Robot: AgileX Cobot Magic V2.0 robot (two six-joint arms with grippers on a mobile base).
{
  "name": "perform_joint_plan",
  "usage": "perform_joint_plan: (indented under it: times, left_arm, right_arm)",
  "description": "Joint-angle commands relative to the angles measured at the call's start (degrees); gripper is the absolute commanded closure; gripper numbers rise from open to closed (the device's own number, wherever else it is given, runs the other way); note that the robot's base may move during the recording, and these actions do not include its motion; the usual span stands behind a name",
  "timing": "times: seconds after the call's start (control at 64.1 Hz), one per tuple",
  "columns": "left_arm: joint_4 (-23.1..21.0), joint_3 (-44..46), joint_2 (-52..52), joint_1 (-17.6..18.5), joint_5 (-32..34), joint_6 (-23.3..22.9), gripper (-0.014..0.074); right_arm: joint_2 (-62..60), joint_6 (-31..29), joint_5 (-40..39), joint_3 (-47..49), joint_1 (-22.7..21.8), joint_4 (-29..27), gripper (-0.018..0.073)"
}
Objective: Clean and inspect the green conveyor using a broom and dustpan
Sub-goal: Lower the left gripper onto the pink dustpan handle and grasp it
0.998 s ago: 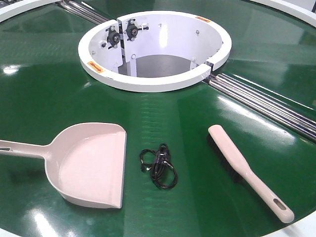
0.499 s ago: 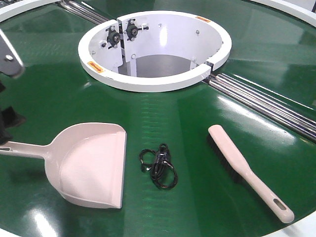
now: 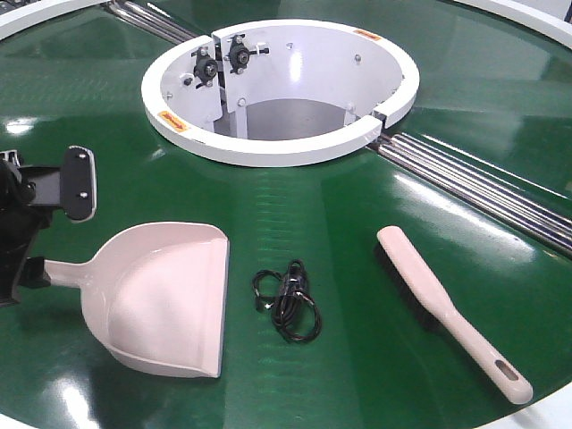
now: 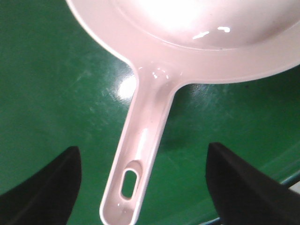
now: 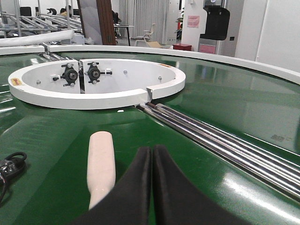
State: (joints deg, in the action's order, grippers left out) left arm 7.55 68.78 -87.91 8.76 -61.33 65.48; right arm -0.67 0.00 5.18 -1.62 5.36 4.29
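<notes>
- We see the left gripper (image 4: 143, 185) on the left wrist camera with its jaws spread wide, one black finger (image 4: 47, 190) on either side of the dustpan (image 4: 187, 28) handle. There is green belt showing between each finger and the handle, so nothing is gripped.
- From the front, that left gripper (image 3: 54, 234) reaches in from the left edge, low over the belt, with its grey-and-black camera housing standing above the handle.
- On the right wrist camera, the right gripper (image 5: 151, 187) has its two black fingers pressed flat together, with nothing between them.
- It hovers low beside the broom (image 5: 101, 161), which lies just to its left.
- The dustpan (image 3: 165, 299) lies flat on the green conveyor (image 3: 357, 223), front left, mouth facing right.
- The broom (image 3: 442, 308) lies front right, well apart from the dustpan, slotted handle end nearest us.
- Between them we see a coiled black cable (image 3: 288, 299).
- Behind them, the white ring (image 3: 268, 150) rims a round opening, and metal rollers (image 3: 483, 188) run off to the right.
- Beyond the belt we make out racks, chairs and a white pillar.
- Small orange stickers (image 3: 166, 116) sit on the ring rim, and a pink sign (image 5: 192, 21) hangs on the pillar; we cannot read either.
</notes>
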Motion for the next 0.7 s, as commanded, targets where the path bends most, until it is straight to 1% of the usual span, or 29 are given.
perform_joint_plan:
  times: [0.0, 0.156, 0.296, 0.421, 0.515, 0.593, 0.686]
  left_arm:
    - [0.2, 1.7, 0.7, 0.1, 1.7, 2.4, 0.0072]
    - [0.6, 1.7, -1.3, 0.1, 2.1, 2.7, 0.0062]
    - [0.7, 1.7, -3.1, 0.1, 3.1, 2.7, 0.0008]
    - [1.6, 1.7, -4.7, 0.1, 5.6, 2.9, -0.0028]
    - [1.8, 1.7, -5.7, 0.1, 7.0, 4.3, -0.0029]
    - [1.7, 1.7, -6.6, 0.1, 7.7, 6.9, -0.0025]
    - [1.6, 1.7, -8.0, 0.1, 7.9, 8.6, -0.0017]
  right_arm:
    - [-0.7, 0.0, -4.0, -0.2, 0.1, 0.1, 0.0568]
    - [-0.7, 0.0, -4.0, -0.2, 0.1, 0.1, 0.0568]
    - [-0.7, 0.0, -4.0, -0.2, 0.1, 0.1, 0.0568]
    - [-0.7, 0.0, -4.0, -0.2, 0.1, 0.1, 0.0568]
    - [-0.7, 0.0, -4.0, -0.2, 0.1, 0.1, 0.0568]
    - [-0.7, 0.0, -4.0, -0.2, 0.0, 0.1, 0.0568]
    - [-0.7, 0.0, -4.0, -0.2, 0.0, 0.1, 0.0568]
